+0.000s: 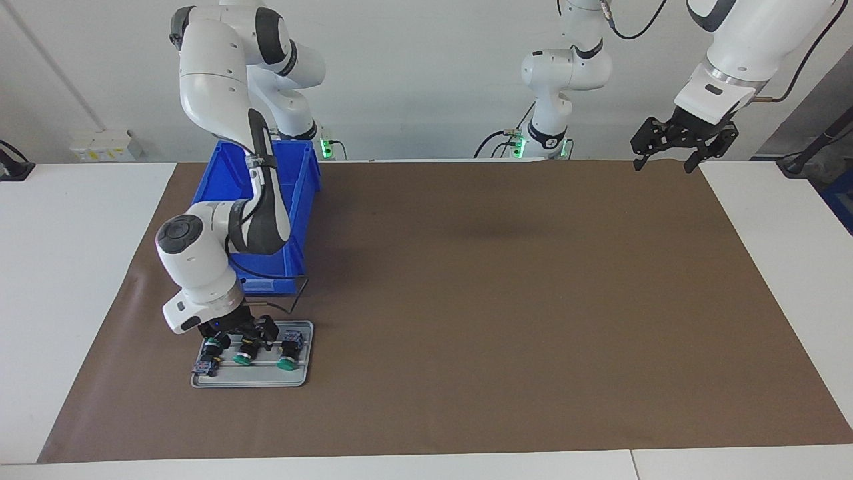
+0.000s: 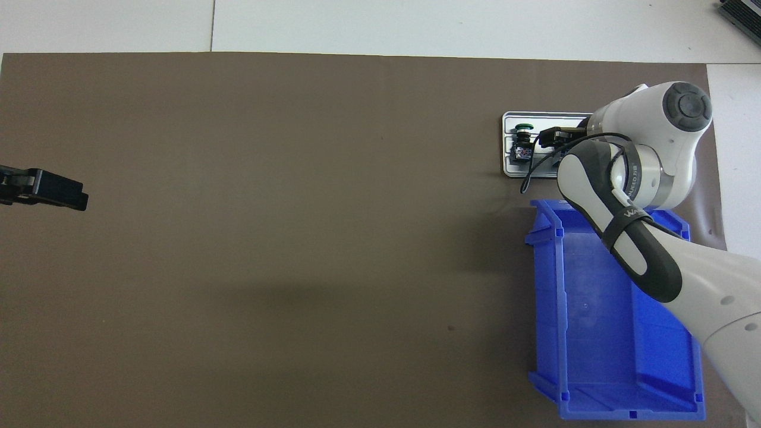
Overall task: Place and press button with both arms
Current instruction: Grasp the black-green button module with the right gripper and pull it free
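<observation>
grey metal tray [image 1: 296, 381] is serving as the landmark: it is lying on the brown mat [image 1: 466, 300] covering the counter, toward the right arm's end, just farther from the robots than the blue bin [image 1: 293, 193]. three green-capped switches are resting on this tray. the right gripper [image 1: 248, 335] is hanging low over the tray with its fingers apart, straddling the middle switch, which i am taking to be the button [image 1: 244, 353]; whether the fingers are touching it i cannot tell. another switch [image 1: 288, 352] is sitting beside it on the tray toward the left arm's end, and a third [image 1: 208, 357] toward the tray's outer end.

the left gripper [image 1: 680, 143] is waiting in the air well away from the tray, over the edge of the mat at the left arm's end, its fingers also apart and holding nothing.

the step in hand is looking like the pick of the button off the tray. doing it well is meaning centring the fingers on the black barrel rather than the rounded cap, keeping them clear of the two neighbours, which are lying close, and closing squarely so the switch is not twisting or tipping. lifting straight up from the tray should be avoiding dragging the other switches along.
</observation>
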`<state>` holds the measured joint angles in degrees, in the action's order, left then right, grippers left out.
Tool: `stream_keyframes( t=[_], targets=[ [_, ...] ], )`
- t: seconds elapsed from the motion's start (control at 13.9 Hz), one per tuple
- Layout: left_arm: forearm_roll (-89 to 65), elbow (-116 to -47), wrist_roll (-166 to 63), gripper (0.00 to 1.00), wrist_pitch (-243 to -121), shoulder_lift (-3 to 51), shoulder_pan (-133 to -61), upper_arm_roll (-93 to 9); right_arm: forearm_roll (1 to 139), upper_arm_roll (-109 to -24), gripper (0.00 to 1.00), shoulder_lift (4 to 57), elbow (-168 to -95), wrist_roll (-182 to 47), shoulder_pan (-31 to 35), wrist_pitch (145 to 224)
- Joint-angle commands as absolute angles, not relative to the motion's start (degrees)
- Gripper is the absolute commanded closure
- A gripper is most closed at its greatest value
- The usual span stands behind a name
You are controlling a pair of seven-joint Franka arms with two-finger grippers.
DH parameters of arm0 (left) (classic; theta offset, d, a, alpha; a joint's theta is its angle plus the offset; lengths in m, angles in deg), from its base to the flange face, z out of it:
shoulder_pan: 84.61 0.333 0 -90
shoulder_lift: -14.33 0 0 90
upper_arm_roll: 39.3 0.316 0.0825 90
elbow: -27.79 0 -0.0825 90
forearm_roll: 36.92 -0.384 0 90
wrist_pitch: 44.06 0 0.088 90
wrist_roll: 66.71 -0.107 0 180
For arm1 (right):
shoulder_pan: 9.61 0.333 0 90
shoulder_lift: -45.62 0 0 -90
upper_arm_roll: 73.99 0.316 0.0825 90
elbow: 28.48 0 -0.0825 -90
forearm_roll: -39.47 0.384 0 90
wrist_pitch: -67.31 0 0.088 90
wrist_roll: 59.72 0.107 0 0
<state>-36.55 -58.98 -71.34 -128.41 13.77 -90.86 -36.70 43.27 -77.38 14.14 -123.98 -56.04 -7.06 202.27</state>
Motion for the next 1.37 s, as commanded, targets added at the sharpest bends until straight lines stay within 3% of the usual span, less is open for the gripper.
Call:
stream_keyframes(
  t=[0.0,0.5,0.72,0.94,1.08,1.3],
  targets=[
    [-37.0,-60.5,-72.1,0.0,-128.2,12.5,-90.1,-37.1,44.0,-76.8,0.0,15.9,-125.2,-56.9,-7.7,199.1],
    [-37.0,-60.5,-72.1,0.0,-128.2,12.4,-90.1,-37.1,43.4,-76.9,0.02,15.0,-125.2,-56.4,-7.9,202.7],
    [-37.0,-60.5,-72.1,0.0,-128.2,12.4,-90.1,-37.1,43.4,-76.9,0.15,14.8,-125.2,-56.3,-7.9,202.9],
    [-37.0,-60.5,-72.1,0.0,-128.2,12.4,-90.1,-37.1,43.2,-77.0,0.17,14.8,-125.9,-56.4,-7.7,202.7],
    [-37.0,-60.5,-72.1,0.0,-128.2,12.5,-90.1,-37.1,43.0,-77.0,0.27,14.8,-126.1,-56.6,-7.9,202.7],
    [-37.0,-60.5,-72.1,0.0,-128.2,12.4,-90.1,-37.1,43.0,-77.0,0.29,14.8,-126.0,-56.2,-8.1,202.8]
  ],
)
